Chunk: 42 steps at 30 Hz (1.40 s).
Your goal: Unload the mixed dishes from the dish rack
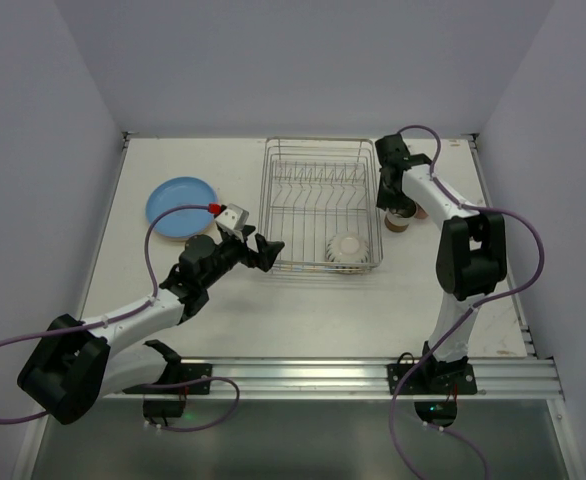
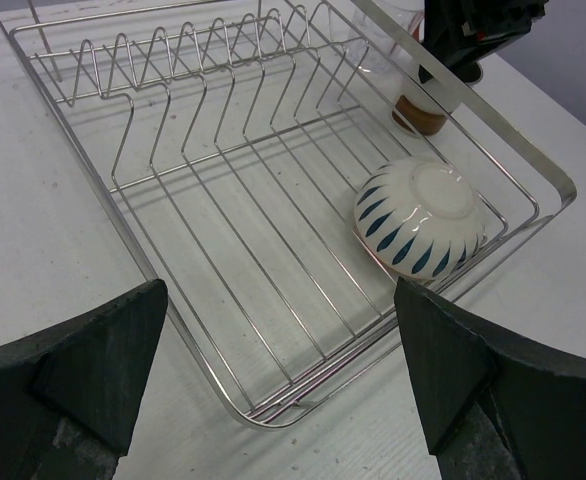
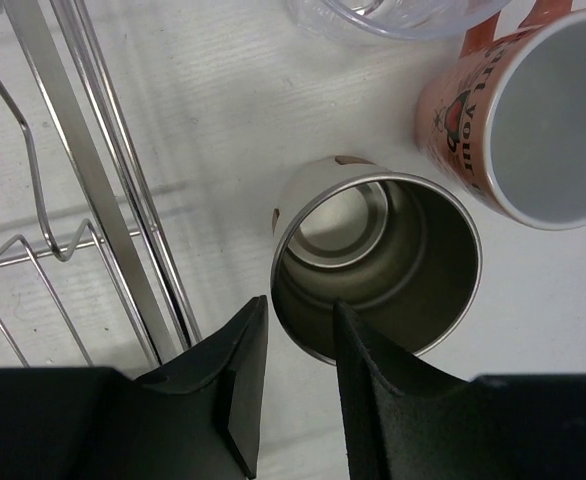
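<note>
The dish rack (image 1: 318, 141) (image 2: 123, 230) stands mid-table. Inside its near right corner a cream bowl with blue marks (image 1: 349, 248) (image 2: 423, 215) lies upside down. My left gripper (image 1: 263, 250) (image 2: 281, 300) hangs open just off the rack's near left corner, holding nothing. To the right of the rack a small brown cup with a steel inside (image 1: 400, 222) (image 3: 378, 260) stands upright on the table. My right gripper (image 1: 395, 205) (image 3: 299, 305) is above it, one finger outside the near rim and one inside, jaws apart and not pinching the wall.
An orange mug with a white inside (image 3: 553, 110) and a clear glass tumbler (image 3: 393, 15) stand on the table just beyond the brown cup. A blue plate (image 1: 180, 208) lies flat at the left. The rack's right rail (image 3: 83, 180) runs close beside my right fingers.
</note>
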Available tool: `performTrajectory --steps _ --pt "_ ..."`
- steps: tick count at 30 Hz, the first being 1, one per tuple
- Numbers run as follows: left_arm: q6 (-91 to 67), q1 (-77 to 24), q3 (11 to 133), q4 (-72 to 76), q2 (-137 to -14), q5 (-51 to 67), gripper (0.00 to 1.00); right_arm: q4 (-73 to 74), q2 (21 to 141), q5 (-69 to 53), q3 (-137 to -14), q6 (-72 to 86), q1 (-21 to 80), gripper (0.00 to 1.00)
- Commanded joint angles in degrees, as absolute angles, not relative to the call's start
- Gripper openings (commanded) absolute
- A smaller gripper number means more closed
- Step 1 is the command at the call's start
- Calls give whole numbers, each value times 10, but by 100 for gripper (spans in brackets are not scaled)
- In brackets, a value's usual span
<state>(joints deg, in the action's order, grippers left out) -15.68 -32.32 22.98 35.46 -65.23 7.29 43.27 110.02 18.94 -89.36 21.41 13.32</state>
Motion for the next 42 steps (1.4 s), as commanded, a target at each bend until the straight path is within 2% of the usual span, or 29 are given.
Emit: performTrajectory --steps 1,15,21,26,27,30,32,33,42 --pt "-153 -325 237 374 -649 77 100 441 1080 191 -918 214 134 36" --pt "-152 -326 238 374 -651 80 100 456 927 157 -883 217 134 37" --pt "-152 -326 240 374 -655 82 100 439 852 66 -835 214 145 43" --pt "-152 -326 240 374 -655 83 100 432 809 49 -773 212 174 47" --pt "-152 -326 240 374 -655 83 100 421 801 43 -763 213 177 50" --pt "-151 -327 240 373 -653 83 100 405 772 8 -737 212 178 66" --pt "-151 -327 240 372 -650 83 100 404 759 -17 -732 213 179 90" --pt "-150 -327 240 370 -649 81 100 395 754 -28 -729 213 179 99" --pt "-150 -327 239 367 -641 81 100 390 769 -56 -722 229 197 99"
